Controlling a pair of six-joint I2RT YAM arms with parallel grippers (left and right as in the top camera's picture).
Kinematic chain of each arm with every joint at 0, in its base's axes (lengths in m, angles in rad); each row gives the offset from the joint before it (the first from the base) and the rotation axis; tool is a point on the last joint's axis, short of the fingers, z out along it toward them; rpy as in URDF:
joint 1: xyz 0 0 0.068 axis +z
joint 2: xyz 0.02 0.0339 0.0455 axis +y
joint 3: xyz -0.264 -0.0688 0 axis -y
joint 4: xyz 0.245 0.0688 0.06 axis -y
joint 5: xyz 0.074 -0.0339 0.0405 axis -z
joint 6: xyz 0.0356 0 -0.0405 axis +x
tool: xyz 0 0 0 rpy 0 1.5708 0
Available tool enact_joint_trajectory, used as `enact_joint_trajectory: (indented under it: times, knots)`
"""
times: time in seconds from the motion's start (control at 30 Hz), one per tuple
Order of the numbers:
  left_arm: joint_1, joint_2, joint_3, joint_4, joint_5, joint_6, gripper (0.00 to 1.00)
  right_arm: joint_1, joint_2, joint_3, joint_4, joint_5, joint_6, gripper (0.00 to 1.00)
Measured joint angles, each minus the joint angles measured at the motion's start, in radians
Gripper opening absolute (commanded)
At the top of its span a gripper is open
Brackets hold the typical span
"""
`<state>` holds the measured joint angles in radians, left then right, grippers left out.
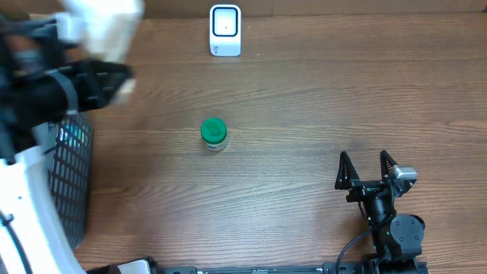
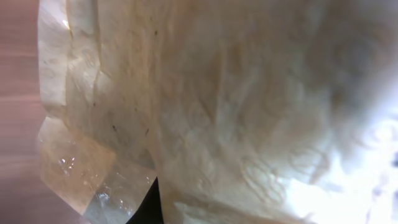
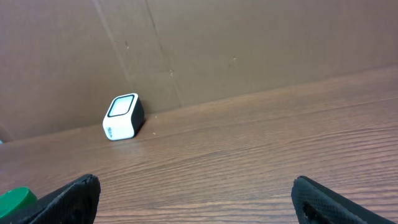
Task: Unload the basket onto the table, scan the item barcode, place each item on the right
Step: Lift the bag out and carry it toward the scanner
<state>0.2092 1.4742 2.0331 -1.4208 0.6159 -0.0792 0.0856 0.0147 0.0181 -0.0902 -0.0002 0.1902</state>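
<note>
Overhead: your left gripper [image 1: 114, 80] is up at the far-left corner of the wooden table [image 1: 304, 114], with the pale crinkled plastic-wrapped package [image 1: 106, 27] at its tip. The package is too blurred to give a long axis. The small white box scanner with a dark window [image 1: 226, 30] sits at the far edge, off to the package's right and well apart. By my reading the left arm is the nearer one, and it carries the load. A green-lidded jar [image 1: 214, 134] stands mid-table, and a black mesh basket [image 1: 72, 179] is under the left arm. The right gripper [image 1: 368, 169] rests near the front right. Left wrist: the package fills the view and the jaws are closed tight on it, though you cannot make out a barcode. Right wrist: the fingers [image 3: 74, 199] are spread fully wide, holding and touching nothing. The scanner is ahead to the left, by the cardboard wall [image 3: 249, 50].
</note>
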Motion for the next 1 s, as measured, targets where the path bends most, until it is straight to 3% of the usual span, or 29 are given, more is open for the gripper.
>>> enact_joint_trajectory:
  times: [0.23,0.43,0.83,1.0]
  knots:
    - [-0.384,0.059,-0.091,0.151,-0.150,-0.115,0.04,0.000,0.000,0.000,0.001,0.000,0.000,1.00]
    - [-0.602,0.222,-0.201,0.306,-0.222,-0.332,0.04,0.000,0.000,0.000,0.000,0.000,0.000,1.00]
    - [-0.746,0.594,-0.222,0.295,-0.248,-0.879,0.04,0.000,0.000,0.000,0.000,0.000,0.000,1.00]
    - [-0.769,0.681,-0.226,0.261,-0.249,-1.014,0.04,0.000,0.000,0.000,0.000,0.000,0.000,1.00]
